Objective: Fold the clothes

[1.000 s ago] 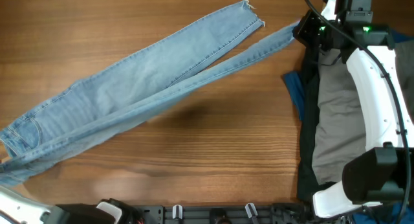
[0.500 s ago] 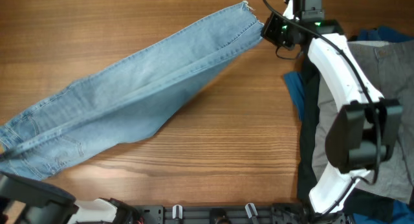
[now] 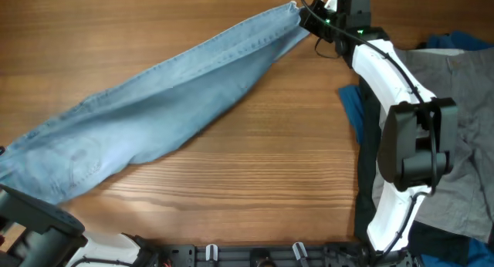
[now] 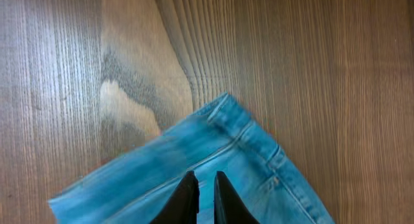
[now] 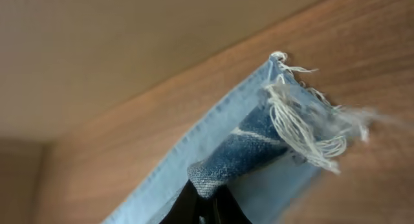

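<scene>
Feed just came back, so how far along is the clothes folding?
Done: the jeans lie with one leg stacked on the other. In hand: the right gripper pinches the frayed hem; the left gripper is at the waistband. Left: folding the jeans across their length, then the grey garment and the rest piled by the right arm.

jeans (image 3: 154, 105): waist cut by left edge | grey garment (image 3: 471, 143): cut right
</scene>
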`<state>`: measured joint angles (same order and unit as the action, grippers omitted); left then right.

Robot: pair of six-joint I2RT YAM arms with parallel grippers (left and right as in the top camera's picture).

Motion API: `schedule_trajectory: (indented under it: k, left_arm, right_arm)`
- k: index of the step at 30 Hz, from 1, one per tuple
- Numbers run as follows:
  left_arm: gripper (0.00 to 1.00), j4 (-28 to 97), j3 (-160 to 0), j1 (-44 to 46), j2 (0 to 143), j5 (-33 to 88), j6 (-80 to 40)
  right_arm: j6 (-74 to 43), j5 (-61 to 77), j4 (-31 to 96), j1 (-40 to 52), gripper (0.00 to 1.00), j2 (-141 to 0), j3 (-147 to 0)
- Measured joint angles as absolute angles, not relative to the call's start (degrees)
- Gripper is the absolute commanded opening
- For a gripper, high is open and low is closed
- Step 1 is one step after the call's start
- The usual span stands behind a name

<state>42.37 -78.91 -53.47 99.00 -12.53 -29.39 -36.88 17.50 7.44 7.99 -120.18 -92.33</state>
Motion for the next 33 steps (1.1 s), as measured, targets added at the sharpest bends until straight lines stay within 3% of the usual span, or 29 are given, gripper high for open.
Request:
schedule_trajectory:
  k: [1, 3, 6, 8, 15, 16, 18, 20, 21, 23, 26, 29, 33]
  left_arm:
    - [0.15, 42.3, -78.9, -53.4, 99.0, -12.7, -29.4]
    - [0.17, 42.4, -78.9, -53.3, 99.2, -13.0, -29.2]
    - [0.20, 42.3, -78.9, -53.3, 99.5, -13.3, -29.2]
    - [0.22, 42.4, -78.9, -53.3, 99.5, -13.5, -29.2]
    - [0.30, 43.0, -78.9, -53.1, 99.5, -6.5, -21.2]
    - [0.31, 43.2, -78.9, -52.8, 99.5, -3.8, -19.0]
    - [0.28, 44.5, -78.9, -51.8, 99.5, 1.8, -14.9]
    - [0.15, 46.7, -78.9, -50.0, 99.5, 6.3, -11.6]
    - [0.04, 47.4, -78.8, -48.6, 99.5, 8.4, -10.3]
    - [0.04, 48.0, -78.0, -46.0, 99.5, 10.8, -8.5]
    - [0.04, 48.4, -74.3, -41.6, 99.5, 13.3, -6.9]
    - [0.04, 48.4, -68.9, -37.6, 99.6, 14.4, -6.5]
    - [0.04, 44.4, -60.3, -33.7, 99.6, 14.4, -9.4]
  right_arm:
    - [-37.8, 17.5, 6.8, 8.0, 0.60, -120.8, -92.4]
    - [-38.4, 16.9, 5.1, 8.0, 0.65, -122.6, -92.4]
    - [-35.6, 17.0, 6.3, 7.7, 0.82, -124.0, -92.4]
    - [-32.6, 17.3, 10.5, 7.4, 0.99, -124.1, -92.5]
    - [-21.7, 17.6, 27.3, 2.3, 1.00, -124.1, -92.9]
    - [-20.5, 17.8, 28.5, 1.6, 0.98, -124.1, -92.9]
    - [-17.8, 18.0, 31.0, 0.4, 0.80, -124.1, -92.9]
    - [-15.7, 18.1, 32.1, 0.2, 0.40, -124.1, -92.9]
    - [-14.5, 18.4, 32.4, 0.4, 0.27, -124.1, -92.9]
    - [-13.2, 19.6, 32.2, 0.8, 0.16, -124.1, -92.9]
    - [-12.3, 21.7, 31.9, 1.8, 0.14, -124.1, -92.9]
    - [-11.8, 23.4, 30.2, 3.7, 0.22, -124.1, -92.9]
    - [-11.6, 24.4, 23.7, 8.3, 0.22, -124.1, -92.5]
